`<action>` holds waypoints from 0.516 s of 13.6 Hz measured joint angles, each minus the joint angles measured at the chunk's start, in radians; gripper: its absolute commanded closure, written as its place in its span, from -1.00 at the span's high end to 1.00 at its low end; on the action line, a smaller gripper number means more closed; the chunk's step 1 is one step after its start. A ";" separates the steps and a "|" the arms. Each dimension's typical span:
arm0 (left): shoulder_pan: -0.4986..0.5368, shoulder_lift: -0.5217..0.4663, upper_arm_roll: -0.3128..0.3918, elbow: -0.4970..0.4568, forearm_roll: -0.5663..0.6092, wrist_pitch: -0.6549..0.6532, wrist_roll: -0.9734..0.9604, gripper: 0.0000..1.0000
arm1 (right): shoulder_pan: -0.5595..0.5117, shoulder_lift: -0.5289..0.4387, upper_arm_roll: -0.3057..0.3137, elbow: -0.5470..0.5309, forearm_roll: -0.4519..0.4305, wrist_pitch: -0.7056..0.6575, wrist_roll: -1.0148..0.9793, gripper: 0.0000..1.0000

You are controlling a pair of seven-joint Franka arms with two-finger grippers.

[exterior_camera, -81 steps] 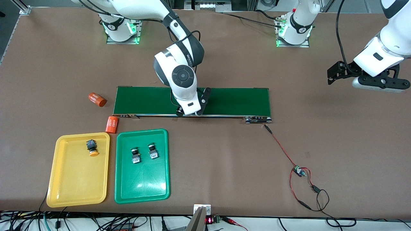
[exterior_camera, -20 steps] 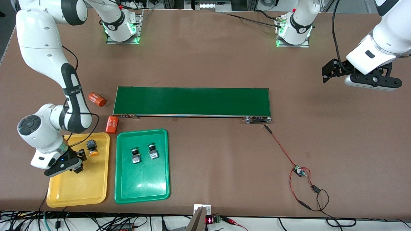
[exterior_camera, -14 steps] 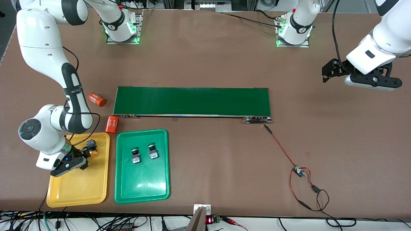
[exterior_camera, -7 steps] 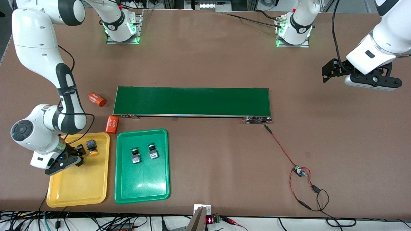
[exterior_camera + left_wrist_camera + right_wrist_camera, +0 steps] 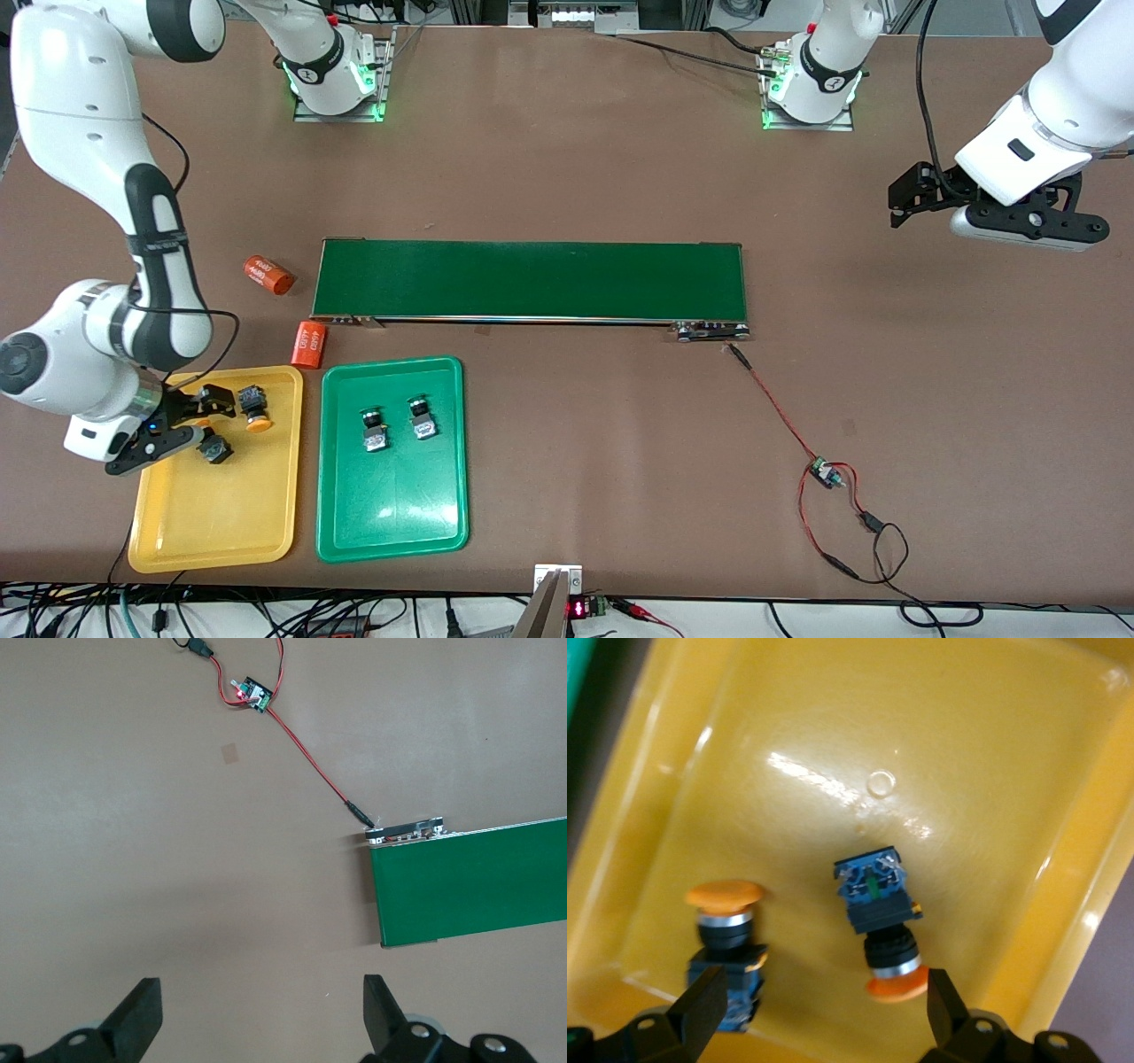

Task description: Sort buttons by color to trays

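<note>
- Buttons: four in all, two with orange-yellow caps in the yellow tray (image 5: 213, 523), two with green caps in the green tray (image 5: 390, 523).
- First orange-yellow button (image 5: 253, 407): on its side in the yellow tray, at the end of the tray farther from the front camera, cap pointing toward that camera.
- Second orange-yellow button (image 5: 213, 448): on the tray floor, nearer to the front camera than the first and apart from it; partly hidden under the right claw in the front view.
- Right wrist view: both orange-yellow buttons (image 5: 726, 948) (image 5: 879, 921) on the yellow floor, apart from each other, neither touched by a fingertip.
- Green buttons (image 5: 373, 429) (image 5: 421, 418): side by side in the green tray, in the half farther from the front camera, just apart.
- Trays: side by side on the desk (image 5: 576, 425), the yellow one toward the right arm's end.
- Right claw (image 5: 168, 425): over the yellow tray, fingers spread wide, pinching nothing.
- Left claw (image 5: 1001, 217): spread wide, empty, waiting over bare desk at the left arm's end, well apart from both trays.
- Dark-green belt (image 5: 532, 280): flat on the desk, farther from the front camera than the trays.
- Orange cylinders (image 5: 268, 275) (image 5: 309, 345): two on the desk, between the belt's end and the yellow tray, outside both trays.
- Red wire with a small circuit board (image 5: 824, 474): on the desk toward the left arm's end.
</note>
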 measured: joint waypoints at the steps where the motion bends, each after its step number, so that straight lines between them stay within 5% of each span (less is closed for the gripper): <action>1: 0.000 0.000 0.000 0.000 0.000 0.000 0.000 1.00 | 0.000 -0.031 0.000 0.002 0.008 -0.041 0.010 1.00; 7: 0.000 0.000 0.000 0.000 0.000 0.000 0.000 1.00 | 0.016 -0.189 0.019 0.003 0.014 -0.264 0.188 1.00</action>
